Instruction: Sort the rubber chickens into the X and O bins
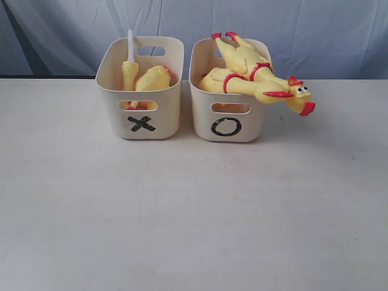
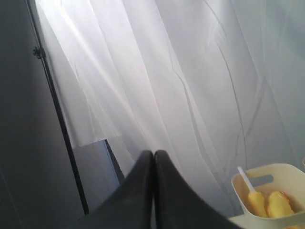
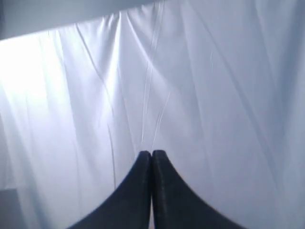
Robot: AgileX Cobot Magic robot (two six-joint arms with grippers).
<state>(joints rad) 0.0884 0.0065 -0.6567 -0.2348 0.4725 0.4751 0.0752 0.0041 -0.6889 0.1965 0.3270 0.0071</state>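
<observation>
Two whole rubber chickens [image 1: 245,63] sprawl in the O bin [image 1: 251,124], pieces [image 1: 151,79] in the X bin [image 1: 167,118], all well apart from both jaws, which are shut and empty. Likely light, soft, squashy: pinch a neck.

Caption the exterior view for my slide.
Rubber chickens overflow the O bin; leg piece and stubby body sit in the X bin.
</observation>
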